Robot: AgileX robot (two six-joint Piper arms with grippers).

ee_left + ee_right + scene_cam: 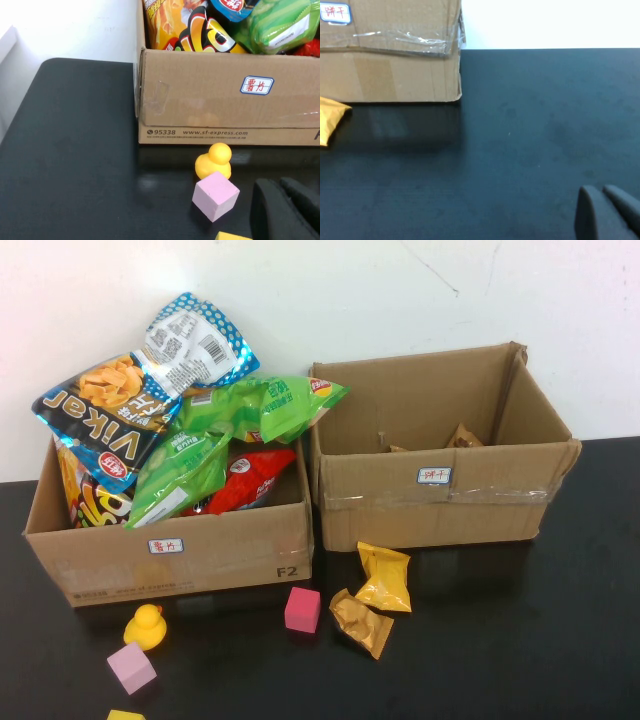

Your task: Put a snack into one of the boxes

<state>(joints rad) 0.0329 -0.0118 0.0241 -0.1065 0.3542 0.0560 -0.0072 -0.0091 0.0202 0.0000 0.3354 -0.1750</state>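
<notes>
Two snack packets lie on the black table in front of the right box: a yellow one [385, 577] and a golden-brown one [362, 622]. The left cardboard box [180, 560] is piled with chip bags [130, 390]. The right cardboard box [440, 500] holds only a couple of small brown packets [463, 437]. Neither gripper shows in the high view. My left gripper [279, 184] is shut and empty, well above the table near the pale pink cube [215, 195] and the yellow duck [214, 160]. My right gripper [598, 190] is shut and empty over bare table, right of the right box [390, 60]; the yellow packet's edge [331, 120] shows there.
A magenta cube [302, 609], a yellow duck [146, 626], a pale pink cube [131, 667] and a yellow block [125, 715] lie in front of the left box. A white wall stands behind the boxes. Bare black table lies to the right.
</notes>
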